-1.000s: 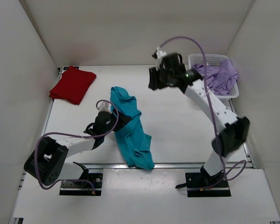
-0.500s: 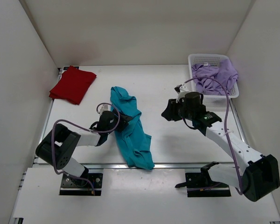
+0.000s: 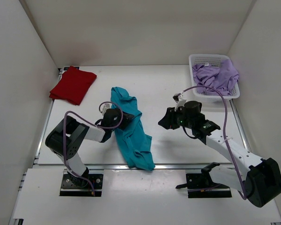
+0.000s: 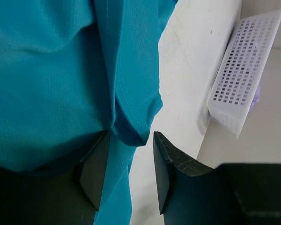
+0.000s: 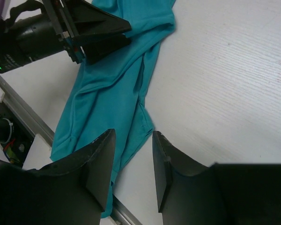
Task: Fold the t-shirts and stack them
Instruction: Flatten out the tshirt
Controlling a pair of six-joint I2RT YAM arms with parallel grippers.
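My left gripper [image 3: 127,120] sits low on the table [image 3: 168,89], left of centre, w/ its tip pushed into the left side of the teal t-shirt [image 3: 131,136]. In the left wrist view the fingers [image 4: 93,173] stand apart w/ a hemmed fold of the teal cloth hanging between them. The fold nearly fills the gap. One finger is against the cloth, the other just beside it, and I see no pinch on it.

The teal t-shirt isn't folded. It lies crumpled in a long strip from mid-table to the near edge, left of centre, and its near end reaches the metal rail [image 3: 187,165] there.

My right gripper [image 3: 164,121] is right of centre, pointing twd the teal t-shirt but clear of it, w/ bare table between. In the right wrist view its fingers [image 5: 100,164] are spread w/ nothing between them. Below them I see the near part of the teal strip and, at top left, the left gripper's fingers on the cloth.

The red t-shirt [image 3: 73,84] lies folded flat by the far left corner, well apart from both arms. The lavender t-shirt [image 3: 218,77] is bunched up in the white mesh basket [image 3: 206,57] at the far right corner, w/ part of it draped over the basket's right rim.
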